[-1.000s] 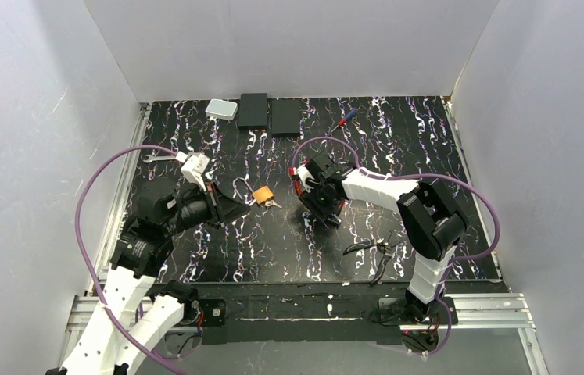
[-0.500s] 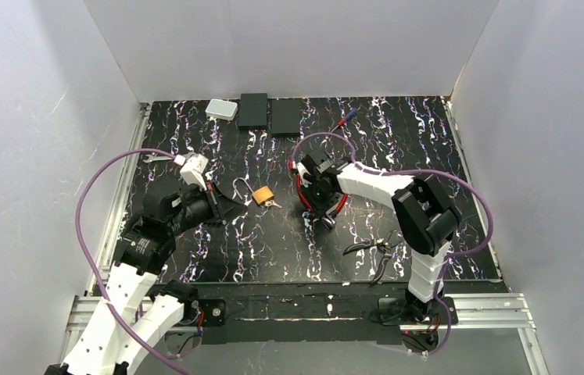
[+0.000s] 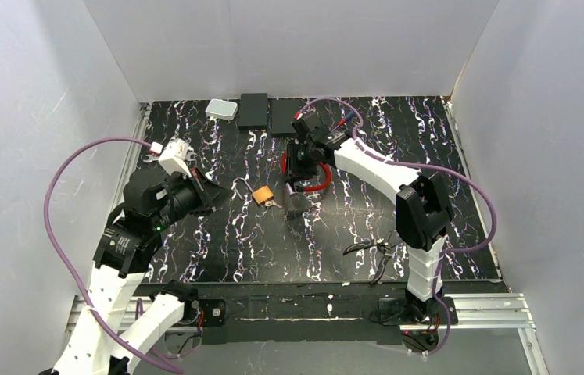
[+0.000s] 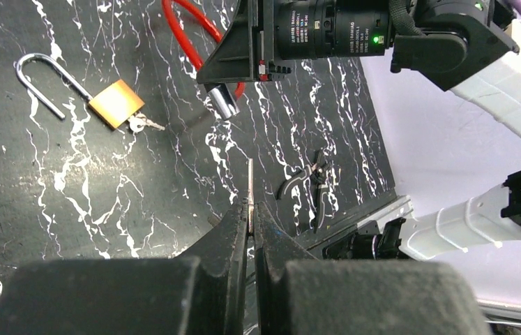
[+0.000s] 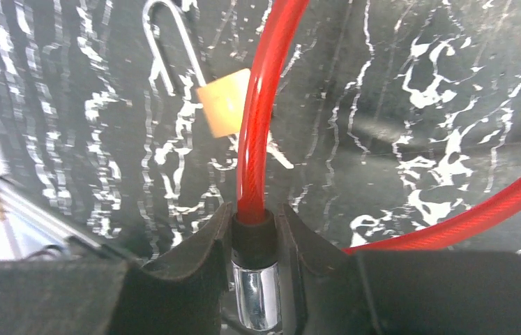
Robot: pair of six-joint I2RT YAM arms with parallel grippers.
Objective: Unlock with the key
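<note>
— Two things matter to us here: the red plastic-coated cable lock and the thin silver key. Where do we have them?

— Our right jaws are closed partway, clamped on the black collar at the cable's end, the chrome lock barrel showing just beyond it. That end sits about mid-scene, towards the far side of the black marbled surface, seemingly lifted off it. Our left jaws are pressed fully together on the key, whose edge pokes out past their tips, left of the lock and well apart from it.

— How do we expect them to handle?

— We judge the cable light and springy: held on the red run, it would let the barrel swing. The collar beside the barrel is the stiff part, so that is our hold. The chrome looks slippery; we would avoid it.

— And the key?

— Small, rigid, flat. It may pivot on meeting the keyhole, so we want it held deep. Which way the keyhole faces, we cannot tell.

— The brass padlock lying between the two?

— Apart from both jaws; we leave it.
</note>
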